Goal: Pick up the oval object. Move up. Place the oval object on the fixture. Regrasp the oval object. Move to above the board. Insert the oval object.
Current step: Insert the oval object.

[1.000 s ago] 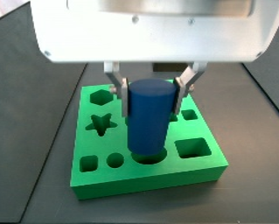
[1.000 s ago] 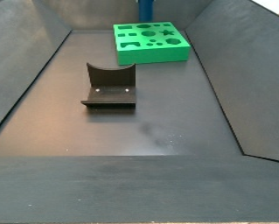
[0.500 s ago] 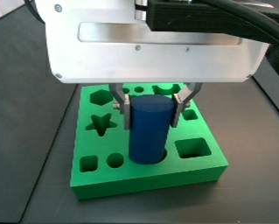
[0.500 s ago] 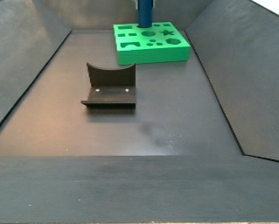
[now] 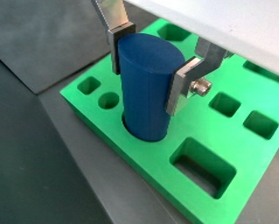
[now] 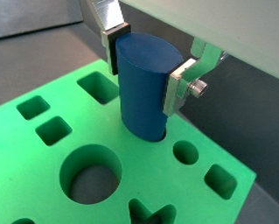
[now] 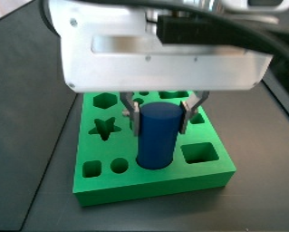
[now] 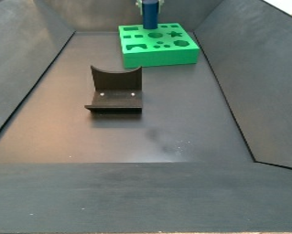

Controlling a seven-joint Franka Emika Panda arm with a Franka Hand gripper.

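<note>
Two flat silver plates with dark pads make up the pincer, and they are clamped on the upper flanks of the oval object, a small smooth blue peg with oval ends. It stands upright with its lower end already entering a cut-out of the board, a bright green rectangular slab pierced with star, hexagon, round and square holes. In a side view the peg sits near the middle of the board's near edge, between two small holes on the left and a square hole on the right. The pincer hangs directly above it, under the white wrist housing.

The fixture, a dark grey-brown block with a curved notch, stands empty on the dark worktop, well apart from the board at the far end.

The peg looks rigid, light and slick, so I judge the hold on its two narrow sides, high up, is the sensible one. That leaves the lower part free to slide in. Any tilt would likely jam it against the hole's rim.
</note>
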